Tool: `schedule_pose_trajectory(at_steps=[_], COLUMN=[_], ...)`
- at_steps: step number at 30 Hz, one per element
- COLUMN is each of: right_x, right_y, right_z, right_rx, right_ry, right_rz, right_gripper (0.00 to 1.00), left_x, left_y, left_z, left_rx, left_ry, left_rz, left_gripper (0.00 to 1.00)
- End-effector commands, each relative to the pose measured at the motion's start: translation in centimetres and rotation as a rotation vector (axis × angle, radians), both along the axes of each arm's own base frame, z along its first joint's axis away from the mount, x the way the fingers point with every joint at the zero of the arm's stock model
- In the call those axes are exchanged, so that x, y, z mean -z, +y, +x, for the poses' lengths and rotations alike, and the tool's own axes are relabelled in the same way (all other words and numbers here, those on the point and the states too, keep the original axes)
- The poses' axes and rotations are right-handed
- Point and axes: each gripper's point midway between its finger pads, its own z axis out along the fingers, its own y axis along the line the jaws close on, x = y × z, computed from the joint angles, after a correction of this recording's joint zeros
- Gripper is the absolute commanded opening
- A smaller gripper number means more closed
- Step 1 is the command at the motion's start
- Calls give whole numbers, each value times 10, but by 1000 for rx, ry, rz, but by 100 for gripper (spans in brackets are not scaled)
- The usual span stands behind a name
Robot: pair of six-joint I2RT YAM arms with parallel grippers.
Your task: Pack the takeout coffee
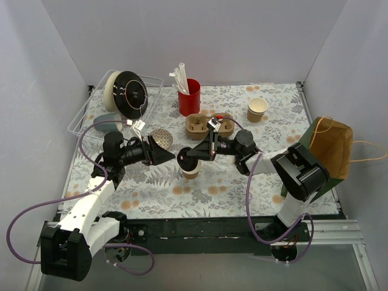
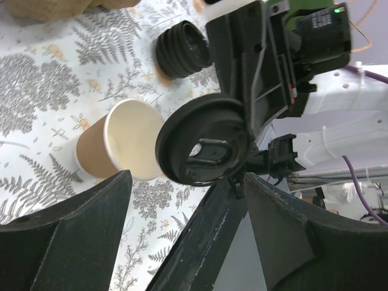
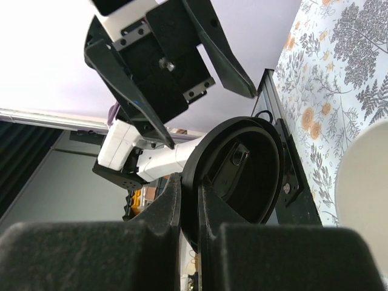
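The takeout coffee stands in two pieces. Its brown kraft cup sits upright and lidless on the fern-print cloth, showing a white inside. My right gripper is shut on the rim of the black lid, holding it on edge just above and left of the cup. In the right wrist view the fingers pinch the lid at its lower left rim. My left gripper faces the lid from the left, open, with the lid just past its fingertips and nothing between them.
A brown paper bag stands at the right edge. A pulp cup carrier, a red cup of straws and a paler tan cup are behind. A clear bin, a grey-blue mug and a round mesh disc lie at left.
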Motion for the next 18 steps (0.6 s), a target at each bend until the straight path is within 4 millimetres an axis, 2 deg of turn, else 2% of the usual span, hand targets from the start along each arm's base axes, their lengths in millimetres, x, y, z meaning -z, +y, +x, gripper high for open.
schedule_pose_trajectory(at_steps=[1, 18], right_x=[-83, -54], right_y=[-19, -7], right_z=[-21, -7], right_rx=[-12, -33], right_ry=[-491, -391], right_rz=[355, 306], right_gripper=[2, 6], left_x=[13, 48], left_y=[4, -4], left_z=[-1, -3], left_rx=[-72, -124], left_ry=[71, 206], left_rz=[10, 28], left_gripper=[73, 68])
